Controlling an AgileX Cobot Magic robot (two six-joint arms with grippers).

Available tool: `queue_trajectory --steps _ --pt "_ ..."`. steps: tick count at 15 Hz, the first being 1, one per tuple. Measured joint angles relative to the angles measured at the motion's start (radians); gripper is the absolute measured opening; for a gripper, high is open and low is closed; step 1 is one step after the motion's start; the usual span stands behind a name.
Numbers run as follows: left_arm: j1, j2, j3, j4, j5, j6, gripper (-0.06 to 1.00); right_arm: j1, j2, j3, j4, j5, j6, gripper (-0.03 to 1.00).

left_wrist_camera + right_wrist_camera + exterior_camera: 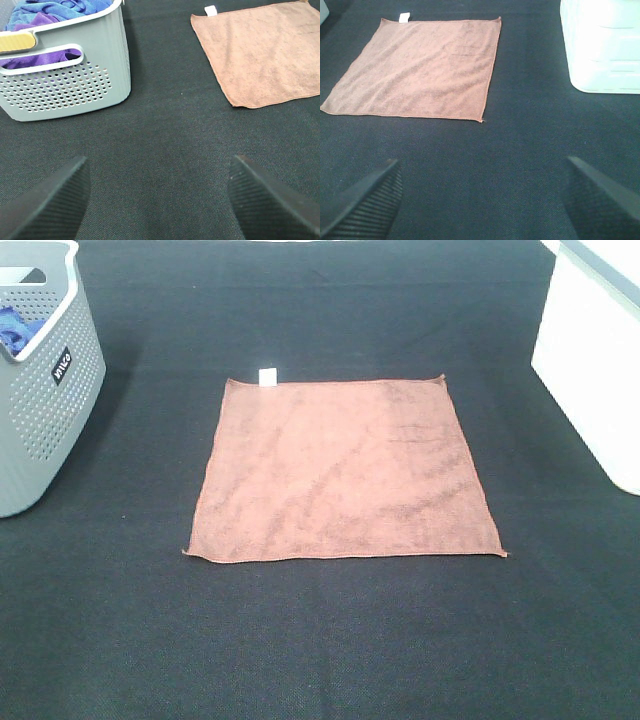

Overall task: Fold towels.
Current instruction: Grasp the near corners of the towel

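A square reddish-brown towel (342, 470) lies flat and unfolded in the middle of the black table, with a small white tag (267, 376) at its far edge. It also shows in the left wrist view (260, 52) and the right wrist view (420, 67). Neither arm shows in the high view. My left gripper (159, 200) is open and empty, above bare table, short of the towel's near left corner. My right gripper (481, 200) is open and empty, above bare table, short of the towel's near right corner.
A grey perforated basket (45, 390) stands at the left edge, holding blue and purple cloths (47, 15). A white bin (595, 360) stands at the right edge and shows in the right wrist view (602, 45). Black table surface (330, 640) surrounds the towel.
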Motion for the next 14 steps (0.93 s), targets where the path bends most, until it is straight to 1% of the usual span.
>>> queue_trajectory --steps 2,4,6,8,9,10,11,13,14 --pt "0.000 0.000 -0.003 0.000 -0.003 0.000 0.73 0.000 0.000 0.000 0.000 -0.001 0.000 0.81" --pt "0.000 0.043 -0.014 -0.025 -0.092 0.000 0.73 0.000 0.044 -0.007 0.000 -0.028 0.000 0.80" --pt "0.000 0.125 -0.010 -0.065 -0.228 0.000 0.73 0.000 0.142 -0.008 0.000 -0.101 0.000 0.79" --pt "0.000 0.236 -0.007 -0.159 -0.388 0.000 0.73 0.000 0.266 -0.014 0.006 -0.193 0.000 0.79" --pt "0.000 0.346 -0.007 -0.251 -0.463 0.000 0.73 0.000 0.356 -0.016 0.006 -0.238 0.000 0.78" --pt "0.000 0.417 -0.007 -0.300 -0.491 0.015 0.73 0.000 0.427 -0.016 0.011 -0.255 0.000 0.77" --pt "0.000 0.495 -0.007 -0.344 -0.509 0.054 0.73 0.000 0.491 -0.016 0.020 -0.270 0.000 0.77" --pt "0.000 0.673 -0.007 -0.450 -0.529 0.164 0.73 0.000 0.638 -0.016 0.055 -0.303 0.000 0.77" --pt "0.000 0.773 -0.007 -0.512 -0.531 0.239 0.73 0.000 0.703 -0.016 0.072 -0.334 0.000 0.77"
